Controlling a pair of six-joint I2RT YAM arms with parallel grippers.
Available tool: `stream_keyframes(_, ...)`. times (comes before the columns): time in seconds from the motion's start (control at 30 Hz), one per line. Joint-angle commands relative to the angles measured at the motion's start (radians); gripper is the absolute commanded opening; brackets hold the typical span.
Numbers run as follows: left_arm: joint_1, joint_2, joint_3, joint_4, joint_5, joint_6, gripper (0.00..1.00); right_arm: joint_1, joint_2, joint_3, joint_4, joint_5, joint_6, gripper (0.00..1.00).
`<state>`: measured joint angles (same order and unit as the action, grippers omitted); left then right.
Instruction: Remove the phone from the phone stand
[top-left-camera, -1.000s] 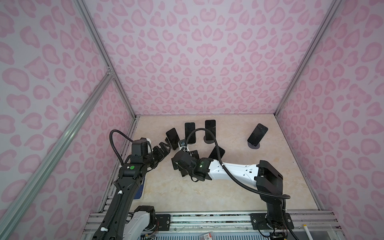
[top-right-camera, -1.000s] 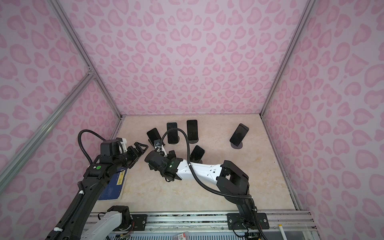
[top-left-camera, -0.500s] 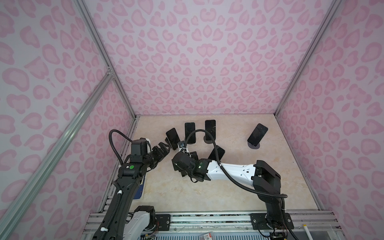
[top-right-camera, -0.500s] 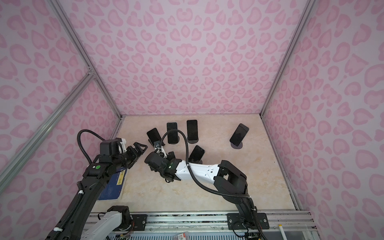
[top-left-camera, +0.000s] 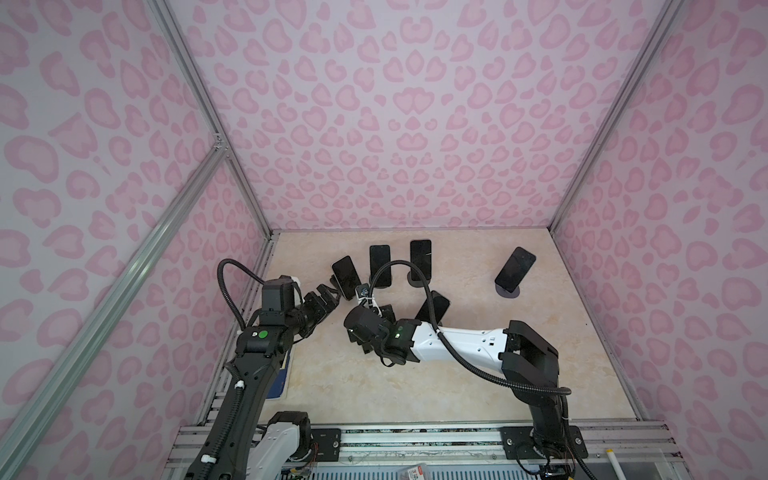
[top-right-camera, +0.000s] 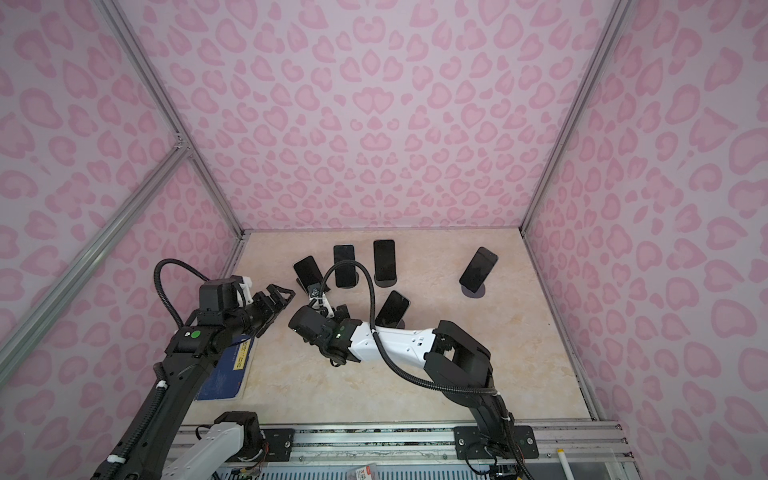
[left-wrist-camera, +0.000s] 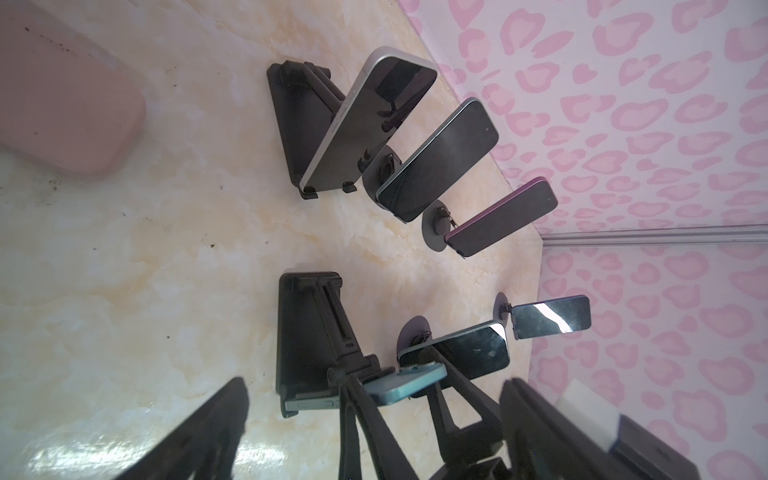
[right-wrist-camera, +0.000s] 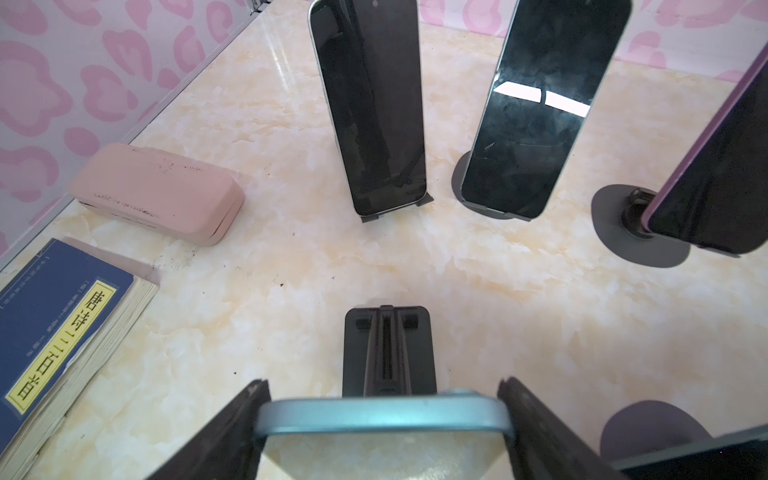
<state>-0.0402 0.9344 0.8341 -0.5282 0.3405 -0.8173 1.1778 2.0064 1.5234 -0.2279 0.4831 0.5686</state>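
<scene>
A teal-edged phone (right-wrist-camera: 384, 415) leans on a black folding phone stand (right-wrist-camera: 388, 349). My right gripper (right-wrist-camera: 384, 419) is closing around the phone, one finger beside each long edge. The left wrist view shows the same phone (left-wrist-camera: 405, 384) on its stand (left-wrist-camera: 309, 328), with the right gripper's fingers (left-wrist-camera: 361, 419) around it. In both top views the right gripper (top-left-camera: 380, 311) (top-right-camera: 338, 311) covers this phone. My left gripper (top-left-camera: 328, 297) (top-right-camera: 280, 295) (left-wrist-camera: 374, 436) hangs open and empty just left of it.
Several other dark phones rest on stands behind and to the right, such as a white-edged one (right-wrist-camera: 370, 108), a grey one (right-wrist-camera: 540, 108) and a purple one (right-wrist-camera: 715, 178). A pink case (right-wrist-camera: 158, 193) and a blue book (right-wrist-camera: 54, 328) (top-right-camera: 228, 365) lie by the left wall.
The right gripper's fingers have begun to close around the phone's edges, and the right arm has edged slightly left. The left arm has not moved.
</scene>
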Motion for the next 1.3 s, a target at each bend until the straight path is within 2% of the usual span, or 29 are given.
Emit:
stream_keyframes(0.0,0.004,0.003,0.006,-0.001,0.004,0.011,0.97,0.003,0.015,-0.005,0.024,0.024,0.002,0.84)
stream_keyframes(0.53,0.007,0.009,0.012,-0.004,-0.001,0.014,0.98,0.021,0.004,-0.003,0.033,0.053,-0.049,0.74)
stream_keyframes(1.27,0.010,0.015,0.059,-0.012,-0.008,0.032,0.98,0.037,-0.087,-0.069,0.067,0.081,-0.080,0.71)
